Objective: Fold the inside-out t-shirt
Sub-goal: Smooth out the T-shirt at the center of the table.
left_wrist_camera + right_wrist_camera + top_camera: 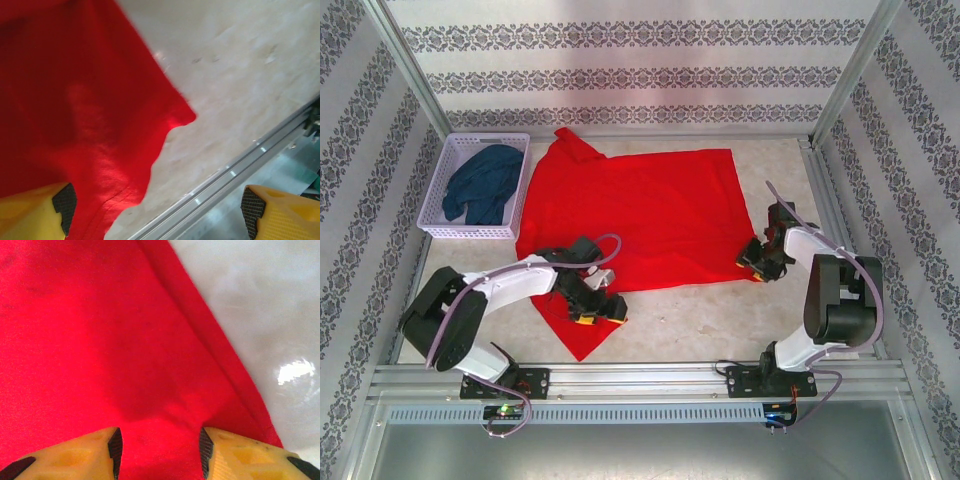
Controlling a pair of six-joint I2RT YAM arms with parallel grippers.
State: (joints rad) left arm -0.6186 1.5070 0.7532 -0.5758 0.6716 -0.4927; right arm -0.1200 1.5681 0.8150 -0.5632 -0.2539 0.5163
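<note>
The inside-out t-shirt (640, 210) lies spread flat and plain red across the table, one sleeve (582, 335) pointing toward the near edge. My left gripper (595, 305) hovers over that sleeve with its jaws wide open. In the left wrist view the red shirt (75, 100) reaches under the left finger, and nothing sits between the fingers of my left gripper (156, 205). My right gripper (755, 262) is down on the shirt's near right corner. In the right wrist view its jaws (159, 447) stand partly open, and the red shirt (100, 315) lies flat between the pads.
A white basket (438, 190) at the back left holds a dark navy garment (485, 185). An aluminium rail (240, 165) runs along the table's near edge, close to the left gripper. Patterned walls and metal posts frame the table. Bare tabletop (700, 320) lies between the two arms.
</note>
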